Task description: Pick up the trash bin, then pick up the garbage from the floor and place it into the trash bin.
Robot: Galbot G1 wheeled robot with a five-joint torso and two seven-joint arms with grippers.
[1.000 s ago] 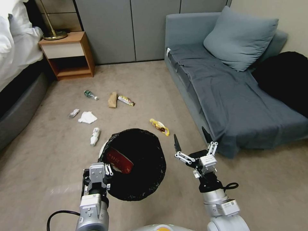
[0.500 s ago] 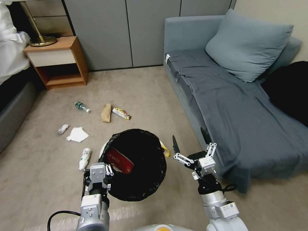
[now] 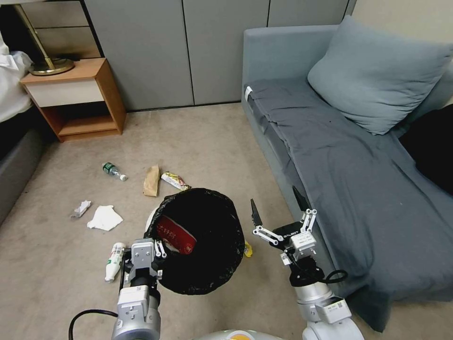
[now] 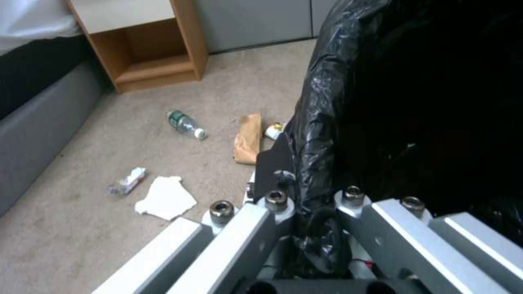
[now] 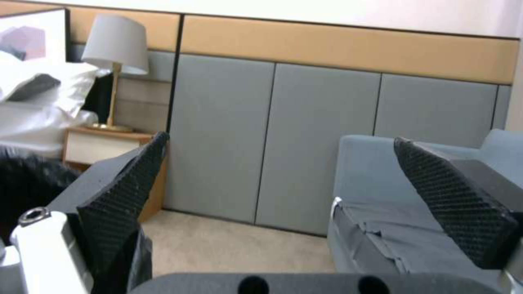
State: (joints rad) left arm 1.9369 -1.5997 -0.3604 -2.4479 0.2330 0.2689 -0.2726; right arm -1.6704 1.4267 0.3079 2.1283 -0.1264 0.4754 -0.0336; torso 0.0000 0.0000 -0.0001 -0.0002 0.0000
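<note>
While the left gripper (image 3: 150,257) clamps the bin (image 3: 198,241) by its rim, a red packet (image 3: 175,234) lies inside; the right gripper (image 3: 277,212) hangs open beside it.

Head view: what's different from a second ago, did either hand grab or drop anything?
Nothing grabbed or dropped. The whole picture shifted, so the robot has moved toward the litter, not the things: the yellow wrapper now peeks out beside the trash bin. The left hand keeps its clamp on the bin's rim, red packet inside; the right hand stays open and empty beside it.
</note>
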